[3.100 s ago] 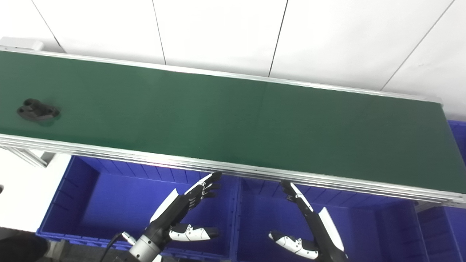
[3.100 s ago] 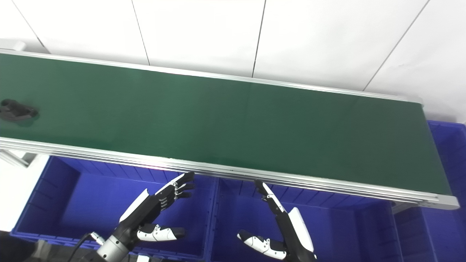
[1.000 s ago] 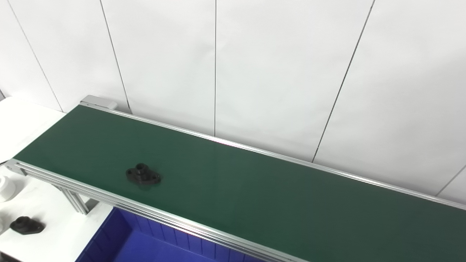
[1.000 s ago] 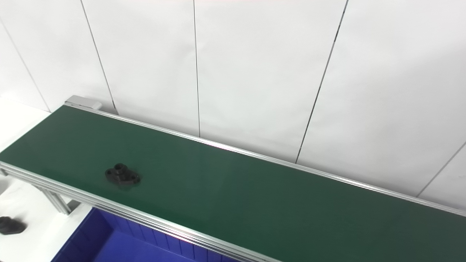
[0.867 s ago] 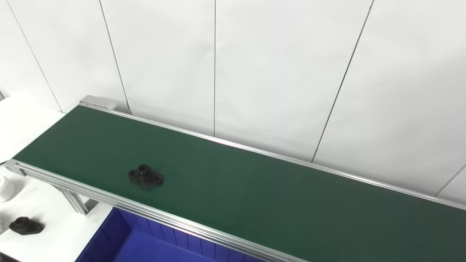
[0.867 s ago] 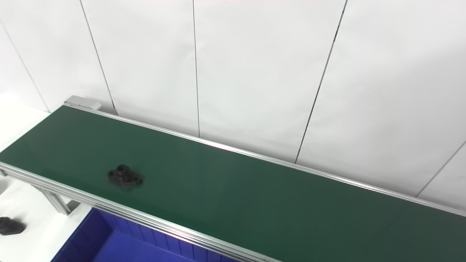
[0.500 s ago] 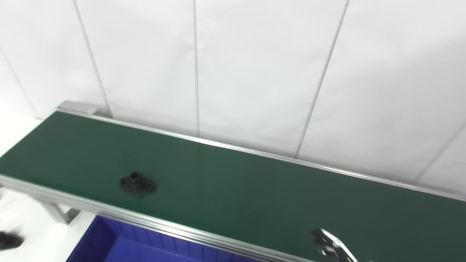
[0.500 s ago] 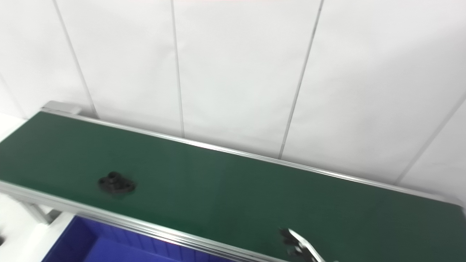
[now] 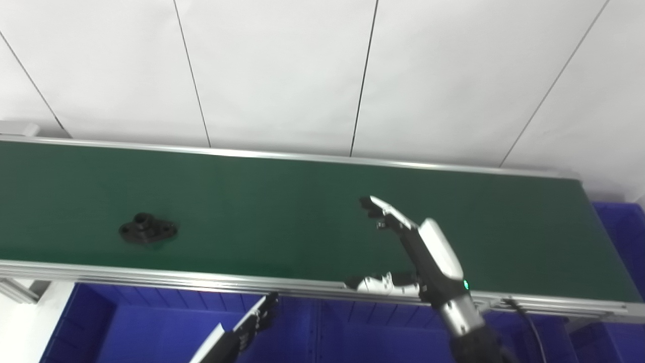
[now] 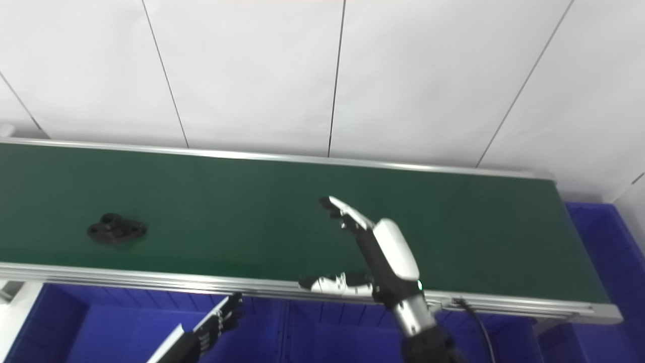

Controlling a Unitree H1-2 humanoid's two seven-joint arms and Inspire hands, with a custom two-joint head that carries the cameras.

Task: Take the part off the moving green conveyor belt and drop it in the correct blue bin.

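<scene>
Black part [image 9: 147, 229] lay on green conveyor belt [image 9: 282, 201], left side, well apart from right hand [image 9: 418, 252] raised over belt, fingers [image 9: 385, 210] spread, holding nothing. Left hand [image 9: 249, 327] low over blue bin [image 9: 131, 327], fingers extended, empty. Bin contents mostly hidden.

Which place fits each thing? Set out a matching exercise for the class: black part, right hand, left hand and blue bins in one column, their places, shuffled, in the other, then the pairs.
Things:
1. black part
2. right hand
3. left hand
4. blue bins

Places:
A. below the conveyor's near rail
B. raised open over the green belt
C. lying on the belt, far left
D. low, in front of the bins, under the rail

Pairs: 1-C, 2-B, 3-D, 4-A
</scene>
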